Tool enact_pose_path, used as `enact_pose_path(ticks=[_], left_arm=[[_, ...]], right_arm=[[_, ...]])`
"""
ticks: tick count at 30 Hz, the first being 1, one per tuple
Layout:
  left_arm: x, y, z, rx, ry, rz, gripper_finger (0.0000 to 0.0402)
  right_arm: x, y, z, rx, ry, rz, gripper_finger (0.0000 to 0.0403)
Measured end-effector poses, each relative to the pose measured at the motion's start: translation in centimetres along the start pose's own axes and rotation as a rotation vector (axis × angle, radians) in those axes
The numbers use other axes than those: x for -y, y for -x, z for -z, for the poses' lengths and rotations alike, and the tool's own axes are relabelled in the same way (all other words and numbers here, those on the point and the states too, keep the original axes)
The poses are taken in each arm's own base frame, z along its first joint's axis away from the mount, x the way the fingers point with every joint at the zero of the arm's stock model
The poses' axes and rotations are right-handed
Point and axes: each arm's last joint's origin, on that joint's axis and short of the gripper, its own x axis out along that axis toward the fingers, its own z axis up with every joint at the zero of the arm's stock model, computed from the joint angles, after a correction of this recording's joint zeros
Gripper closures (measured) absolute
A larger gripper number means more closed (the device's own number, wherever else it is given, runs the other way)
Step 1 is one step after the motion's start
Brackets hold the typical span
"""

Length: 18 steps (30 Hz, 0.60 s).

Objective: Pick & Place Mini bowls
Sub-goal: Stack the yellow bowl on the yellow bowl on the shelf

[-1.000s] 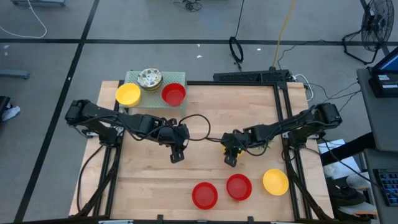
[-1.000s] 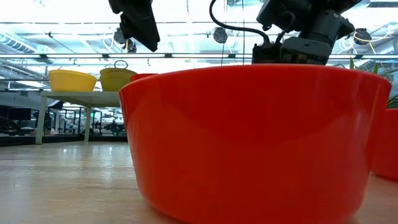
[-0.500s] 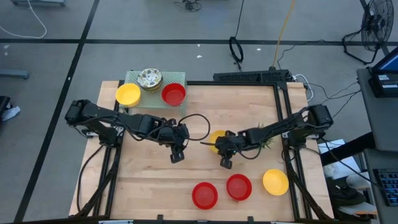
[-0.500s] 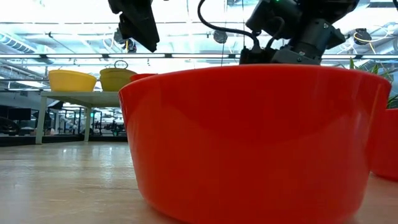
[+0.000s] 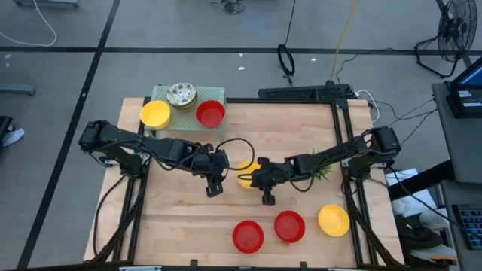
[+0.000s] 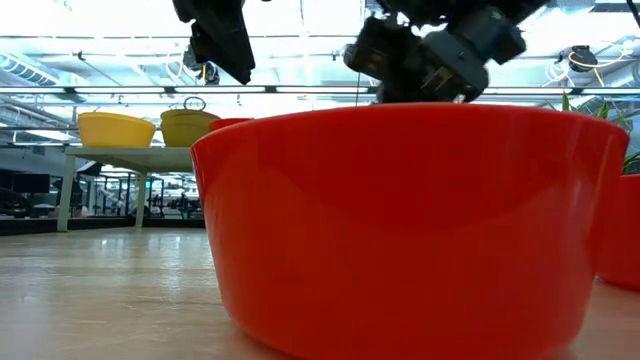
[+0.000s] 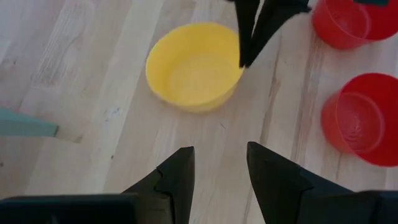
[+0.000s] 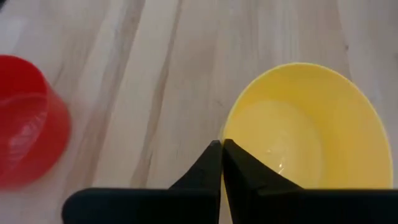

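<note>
While the right hand (image 5: pixel 266 197) is clenched, three red bowls (image 5: pixel 248 235) and three yellow bowls (image 5: pixel 334 220) show.

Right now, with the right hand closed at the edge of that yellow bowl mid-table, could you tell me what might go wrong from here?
1. The right hand is shut right at the rim of the yellow bowl; whether it really pinches the rim is unclear, so the bowl may slip or be pushed along instead.
2. The left hand, fingers apart, hovers just beside that bowl; the two arms could knock each other.
3. Two red bowls sit close by and could get bumped.
</note>
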Motion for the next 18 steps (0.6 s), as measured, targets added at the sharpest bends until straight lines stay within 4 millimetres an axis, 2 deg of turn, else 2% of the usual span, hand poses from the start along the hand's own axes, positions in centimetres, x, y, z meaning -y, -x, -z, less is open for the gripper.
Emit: enact_pose_path(ticks=[5, 13, 18], left_arm=[[0.0, 0.0, 0.0, -0.004, 0.000, -0.001, 0.0252], [-0.2, 0.0, 0.5, -0.054, -0.005, -0.022, 0.0252], [-0.3, 0.0, 0.8, -0.082, 0.012, -0.036, 0.0252]], right_arm=[[0.4, -1.8, -2.4, 0.043, 0.108, 0.012, 0.0402], [1.5, -6.5, -4.0, 0.049, 0.237, 0.036, 0.0402], [1.7, -7.4, -4.7, 0.079, 0.271, 0.048, 0.0401]])
